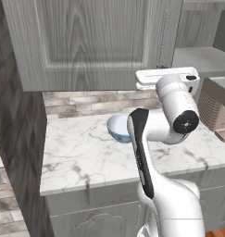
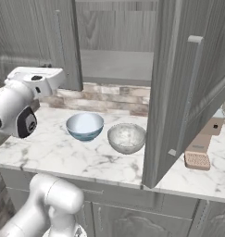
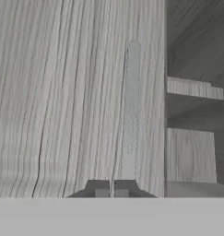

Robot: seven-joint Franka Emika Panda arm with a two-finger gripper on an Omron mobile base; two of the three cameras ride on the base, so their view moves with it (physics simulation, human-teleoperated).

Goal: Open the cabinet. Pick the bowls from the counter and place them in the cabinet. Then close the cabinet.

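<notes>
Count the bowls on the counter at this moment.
2. The blue bowl sits on the counter to the left; the speckled bowl sits just right of it and slightly nearer the front edge. The arm hides the speckled bowl in the left base view.

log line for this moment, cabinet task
phase: opening cabinet | gripper: shut, at left door handle | right door: open | blue bowl, speckled bowl: on counter

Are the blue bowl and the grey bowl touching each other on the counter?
Apart. The right base view shows a strip of counter between the blue bowl and the grey bowl.
</notes>
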